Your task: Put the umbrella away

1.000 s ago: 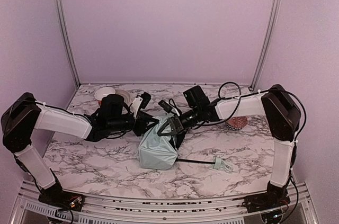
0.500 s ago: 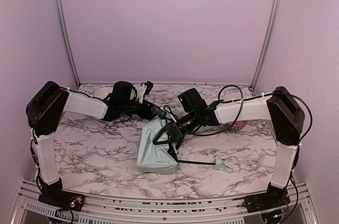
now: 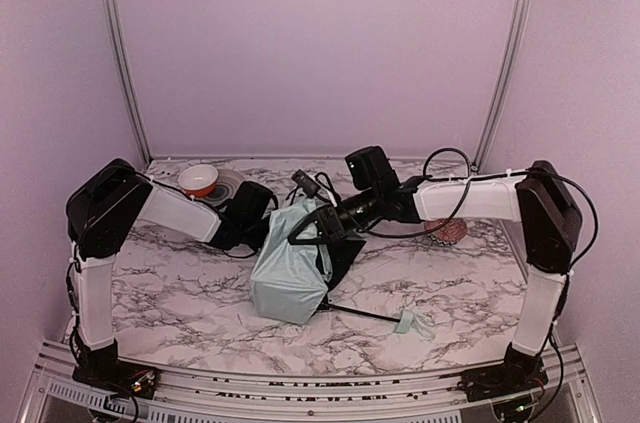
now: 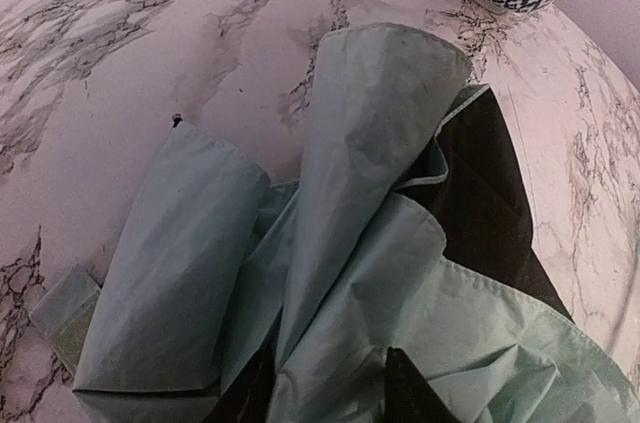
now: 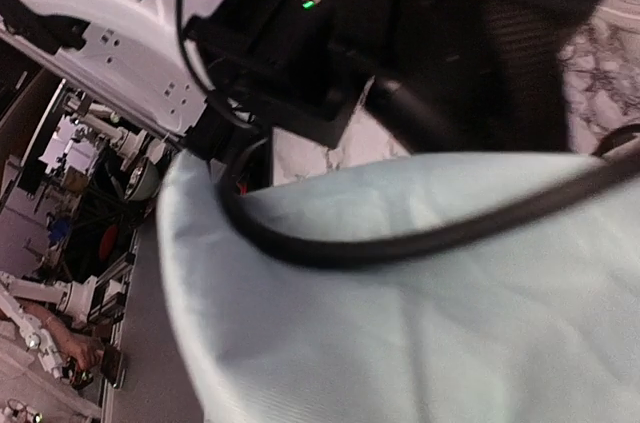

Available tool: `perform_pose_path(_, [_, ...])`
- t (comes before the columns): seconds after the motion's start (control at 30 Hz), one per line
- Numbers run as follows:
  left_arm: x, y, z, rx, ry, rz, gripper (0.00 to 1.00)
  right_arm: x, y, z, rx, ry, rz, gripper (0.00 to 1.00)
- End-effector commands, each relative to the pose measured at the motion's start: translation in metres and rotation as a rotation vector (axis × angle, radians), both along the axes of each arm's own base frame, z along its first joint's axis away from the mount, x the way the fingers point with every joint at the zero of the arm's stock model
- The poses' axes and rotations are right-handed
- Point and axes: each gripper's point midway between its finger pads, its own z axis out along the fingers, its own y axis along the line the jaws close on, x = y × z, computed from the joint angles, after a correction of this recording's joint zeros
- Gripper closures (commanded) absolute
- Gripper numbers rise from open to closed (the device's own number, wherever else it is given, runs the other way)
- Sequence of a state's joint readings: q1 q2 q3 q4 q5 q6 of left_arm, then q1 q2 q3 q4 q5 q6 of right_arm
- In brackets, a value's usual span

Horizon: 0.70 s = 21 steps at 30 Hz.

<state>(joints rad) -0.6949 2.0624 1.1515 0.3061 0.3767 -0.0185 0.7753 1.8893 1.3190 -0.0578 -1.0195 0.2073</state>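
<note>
Lying bunched up in the middle of the table (image 3: 180, 293), the umbrella (image 3: 290, 273) had its green cloth heaped high. The right gripper (image 3: 308, 231) was pinched shut on the cloth's top edge. The left gripper (image 4: 325, 395) stood partly open, with cloth between its fingers (image 4: 408, 388).

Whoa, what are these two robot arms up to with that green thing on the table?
They are working on a half-collapsed mint-green umbrella lying on the marble table. The right gripper is shut at the top of the bunched canopy and appears to hold it up. The left gripper is pressed against the canopy's left side. The black shaft and small handle point to the right. The umbrella is not folded up or put away yet.
</note>
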Motion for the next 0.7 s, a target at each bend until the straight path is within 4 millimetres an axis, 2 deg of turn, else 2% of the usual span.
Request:
perform_pose_path(0.0, [-0.014,0.009,-0.018,0.042,0.061,0.007,0.65,0.082,-0.013,-0.015,-0.014,-0.011,-0.252,1.0])
perform_pose_path(0.03, [-0.014,0.01,-0.019,0.043,0.059,0.011,0.65,0.092,-0.017,-0.028,-0.04,-0.003,-0.287,1.0])
perform_pose_path(0.13, [-0.007,0.017,-0.019,0.044,0.051,0.056,0.66,0.108,-0.024,-0.066,-0.103,0.036,-0.34,1.0])
perform_pose_path(0.2, [-0.002,0.021,-0.021,0.044,0.057,0.101,0.66,0.108,-0.026,-0.088,-0.13,0.072,-0.342,1.0])
perform_pose_path(0.27, [0.018,0.04,-0.023,0.049,0.056,0.193,0.63,0.106,-0.026,-0.105,-0.15,0.099,-0.331,1.0])
perform_pose_path(0.4, [0.037,0.058,-0.017,0.057,0.007,0.301,0.52,0.094,-0.029,-0.138,-0.192,0.177,-0.302,1.0])
perform_pose_path(0.53, [0.061,0.082,-0.001,0.04,-0.06,0.445,0.33,0.084,-0.033,-0.158,-0.226,0.214,-0.273,1.0])
perform_pose_path(0.67, [0.082,0.115,0.039,-0.04,-0.179,0.584,0.22,0.077,-0.034,-0.164,-0.235,0.237,-0.233,1.0])
